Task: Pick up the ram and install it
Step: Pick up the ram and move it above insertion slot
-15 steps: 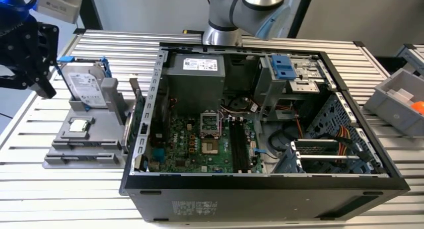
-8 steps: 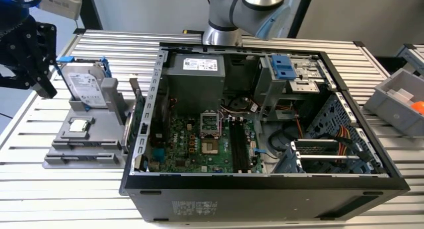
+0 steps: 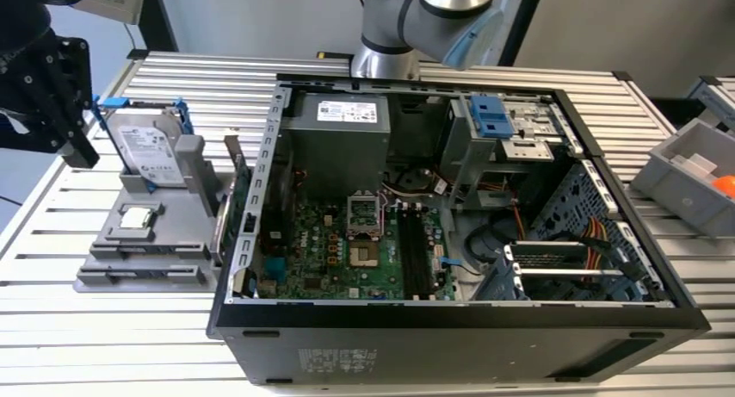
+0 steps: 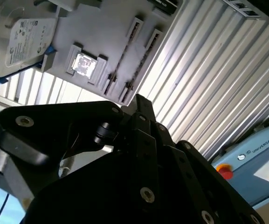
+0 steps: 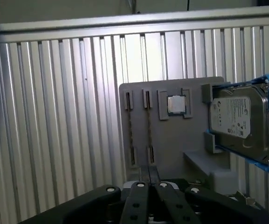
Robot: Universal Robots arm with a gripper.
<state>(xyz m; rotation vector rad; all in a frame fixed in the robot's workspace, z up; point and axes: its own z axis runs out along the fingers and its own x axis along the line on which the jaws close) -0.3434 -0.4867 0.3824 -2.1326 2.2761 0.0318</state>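
Note:
Two ram sticks [image 5: 130, 125] stand on edge in the slots of a grey holder [image 5: 171, 154]; the second wrist view shows them [image 4: 125, 56] too. In the exterior view the holder [image 3: 144, 259] lies to the left of the open computer case [image 3: 460, 319]. My gripper [image 5: 148, 173] hovers above the table near the holder's slotted end, apart from the sticks. Its two black fingers [image 4: 141, 105] are shut together with nothing between them. The exterior view has the gripper [image 3: 71, 143] high at the left edge. Black memory slots [image 3: 414, 251] run along the motherboard inside the case.
The holder also carries a hard drive [image 3: 155, 151] in a blue frame and a processor chip [image 5: 176, 104]. A ribbed metal table [image 3: 150, 345] lies under everything. A grey bin [image 3: 694, 177] with an orange part stands at the exterior view's right. The arm's base [image 3: 397, 52] rises behind the case.

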